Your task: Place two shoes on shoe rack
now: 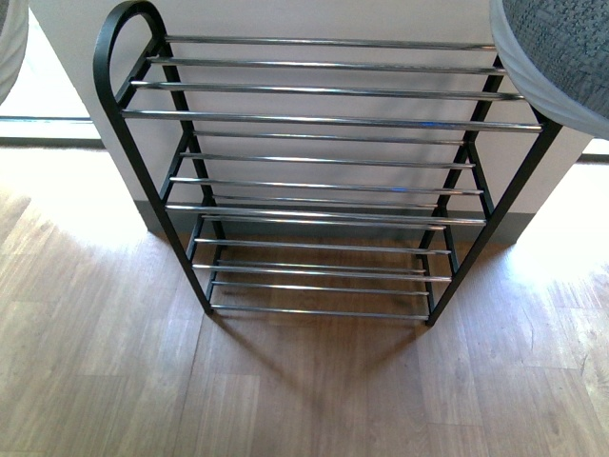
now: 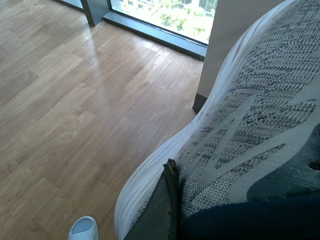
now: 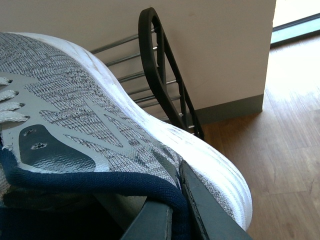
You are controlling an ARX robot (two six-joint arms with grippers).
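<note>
A: Warm wood-plank floor (image 1: 304,400), sun splashed across both sides, and a plain white wall (image 1: 314,17) with a dark skirting strip (image 3: 235,106) along its foot. What's front and centre?

B: The shoe rack (image 1: 314,119), standing on the floor with its back to that wall. It has black side frames, the left one rounded on top, and chrome bars running across in tiers.

A: And the shoes?

B: Both are up in the air, neither resting on a bar. The right-side shoe (image 3: 100,115) shows in the front view's upper right corner, grey knit over a white sole, high by the rack's right end. Whether it brushes the frame, I can't tell.

A: Who's got it?

B: The right gripper (image 3: 175,200). Its dark fingers are pinched onto the navy collar at the heel, one on either side.

A: Over to the other arm.

B: The left-side shoe (image 2: 260,115) fills the left wrist view, hanging clear of the floor. The left gripper (image 2: 172,192) shows one dark finger pressed flat against the knit near the heel. The other finger is hidden, but it reads as clamped on the shoe.

A: Surroundings there?

B: Same planks and a wall corner beyond the shoe, then a floor-level window (image 2: 170,15) with green outside. On the floor there's a small white rounded object (image 2: 82,229), too cropped to name.
</note>
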